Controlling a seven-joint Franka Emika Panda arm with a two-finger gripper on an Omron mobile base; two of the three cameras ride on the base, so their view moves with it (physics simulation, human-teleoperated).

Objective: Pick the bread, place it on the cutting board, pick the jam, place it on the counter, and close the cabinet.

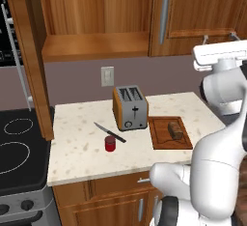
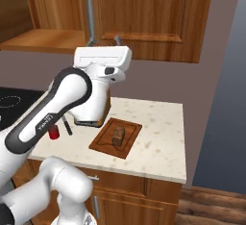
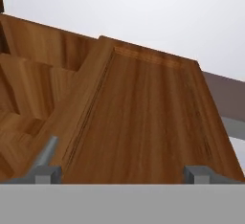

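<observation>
The gripper [image 2: 103, 41] is raised in front of the cabinet [image 2: 144, 12], its jaws spread wide and holding nothing; in the right base view its two fingers [image 2: 116, 40] point up at the lower edge of the closed right door, beside the silver bar handle [image 2: 89, 10]; whether they touch the wood cannot be told. The hand view looks along that door's panelled face [image 3: 143, 117], the two finger tips [image 3: 198, 173] standing far apart at the bottom and the handle [image 3: 45, 153] running up just beside the left one.

On the counter [image 1: 82, 145] the bread [image 1: 175, 130] lies on the cutting board [image 1: 161, 140], right of a toaster [image 1: 130, 107]; the jam [image 1: 110, 143] stands on the worktop in front of the toaster, just beside a black-handled knife [image 1: 110, 132].

The left base view shows the cabinet's left bay open, its shelf [image 1: 96, 46] bare, with the open door [image 1: 34, 61] edge-on beside a black stovetop [image 1: 19, 143]; the right base view has the arm covering most of the toaster [image 2: 91, 116], while the jam [image 2: 54, 131] peeks out under the forearm.
</observation>
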